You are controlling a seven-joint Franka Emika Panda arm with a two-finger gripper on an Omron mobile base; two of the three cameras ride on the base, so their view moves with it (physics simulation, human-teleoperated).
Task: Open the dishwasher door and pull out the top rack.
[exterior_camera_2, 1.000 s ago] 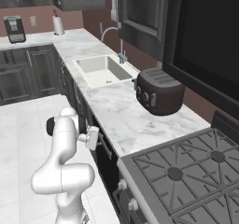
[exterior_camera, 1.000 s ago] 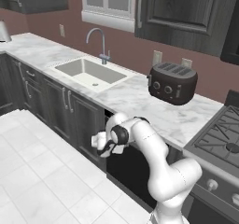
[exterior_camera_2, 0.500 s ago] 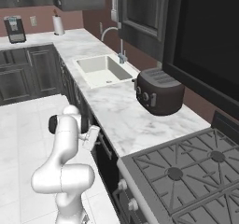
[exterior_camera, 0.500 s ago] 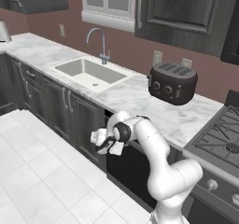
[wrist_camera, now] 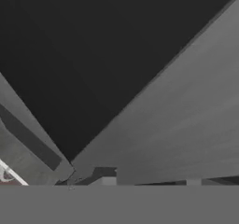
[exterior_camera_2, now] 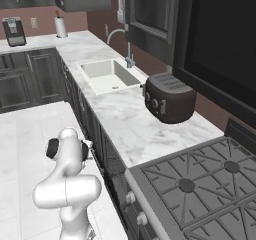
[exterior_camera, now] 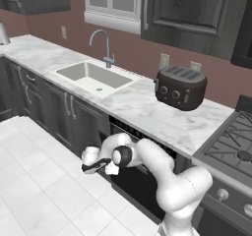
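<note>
At the lower centre of the left base view, the flat black dishwasher door is already partly open, and at its upper part is the two-finger gripper, whose opening cannot be told; the door should probably be lowered further.

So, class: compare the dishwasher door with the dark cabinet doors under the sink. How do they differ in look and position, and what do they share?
The dishwasher door is a plain black panel; the cabinet doors are dark with framed panels. The cabinet doors carry short vertical handles; none shows on the dishwasher door, where the gripper and arm cover its top. The dishwasher door sits right of the sink, below the toaster; the cabinet doors sit under the sink. Both are dark fronts below the same marble counter.
</note>
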